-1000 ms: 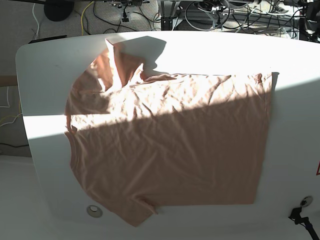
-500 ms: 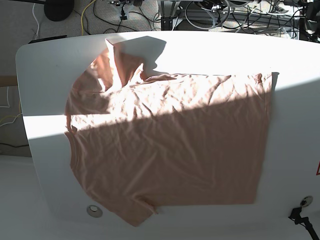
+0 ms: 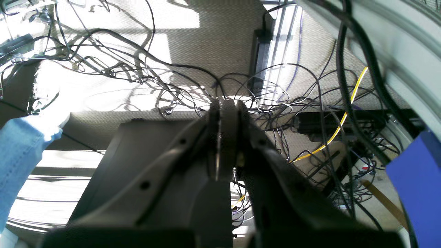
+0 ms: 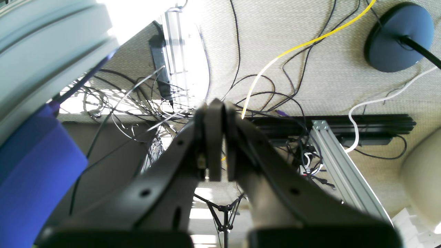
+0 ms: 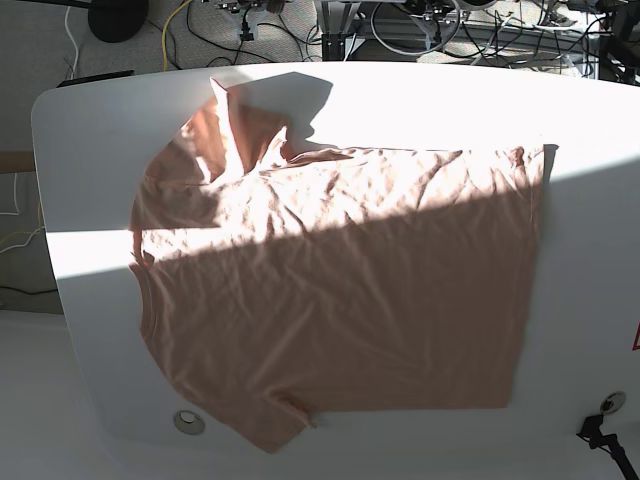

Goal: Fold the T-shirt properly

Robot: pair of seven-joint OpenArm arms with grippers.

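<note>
Sunlit white counter (image 5: 90,130): wrinkled salmon-pink T-shirt (image 5: 340,290) spread flat for folding; left end effector (image 3: 225,137) and right end effector (image 4: 213,137) pressed together, empty, parked off the counter over floor cables.

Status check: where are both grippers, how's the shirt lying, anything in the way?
Left gripper and right gripper shut, empty, aimed at cabled floor. Wrinkled salmon-pink cotton T-shirt spread unfolded on white table, far sleeve bunched. Nothing on the cloth.
</note>
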